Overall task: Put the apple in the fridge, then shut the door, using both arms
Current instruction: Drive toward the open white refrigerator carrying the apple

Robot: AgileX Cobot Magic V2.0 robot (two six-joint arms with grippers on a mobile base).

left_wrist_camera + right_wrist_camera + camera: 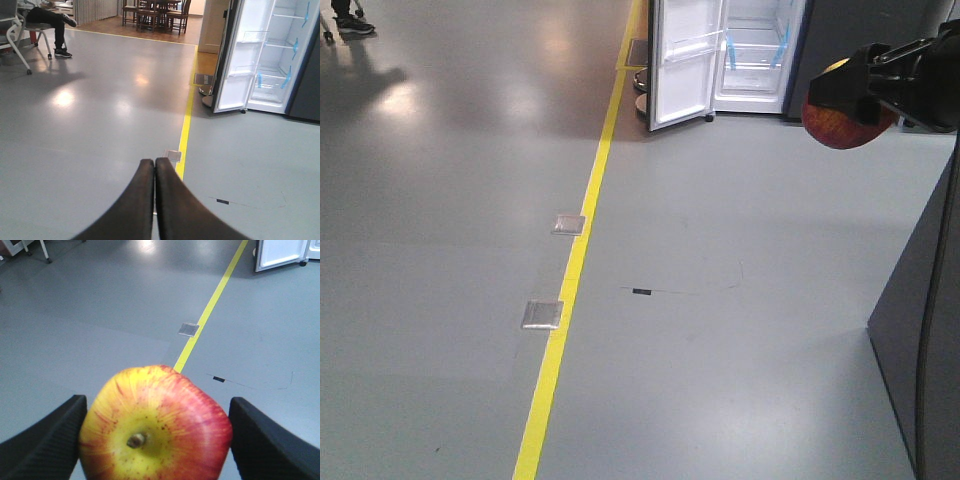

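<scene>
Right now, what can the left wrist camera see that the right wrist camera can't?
Only the left wrist view: the left gripper, shut and empty, the white inside of the fridge with blue tape, a seated person, and wooden chairs. Only the right wrist view: the apple, held in the right gripper. Both: the grey floor, the yellow floor line, a metal floor plate, and the lower end of the open door.
</scene>
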